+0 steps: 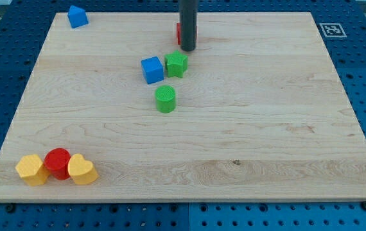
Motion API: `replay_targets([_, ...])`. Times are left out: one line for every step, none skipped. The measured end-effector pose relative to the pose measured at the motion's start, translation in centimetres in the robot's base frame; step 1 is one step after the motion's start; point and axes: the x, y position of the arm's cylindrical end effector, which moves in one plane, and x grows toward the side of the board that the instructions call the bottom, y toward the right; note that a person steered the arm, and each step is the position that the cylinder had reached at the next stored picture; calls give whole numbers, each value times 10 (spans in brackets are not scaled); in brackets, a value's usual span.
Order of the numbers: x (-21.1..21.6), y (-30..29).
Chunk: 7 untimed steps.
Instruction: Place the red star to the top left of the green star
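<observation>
my tip stands near the desk's top edge, touching a red block that is mostly hidden behind the rod
there is no pincer on this arm, only the dark rod, so no open or closed state can be told. the red block shows just a sliver at each side of the rod, too little to confirm its star shape. the green star lies just below my tip, toward the desk's middle, with a blue cube touching its left side and a green cylinder near below them. a blue block sits in the top left corner. in the bottom left corner a yellow block, a red cylinder and a yellow heart huddle in a row
</observation>
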Motion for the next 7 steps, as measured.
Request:
replay_targets([-7, 13])
replay_targets([-18, 13])
replay_targets([-24, 0])
replay_targets([-26, -23])
replay_targets([-28, -27])
replay_targets([-28, -42])
replay_targets([-28, -73])
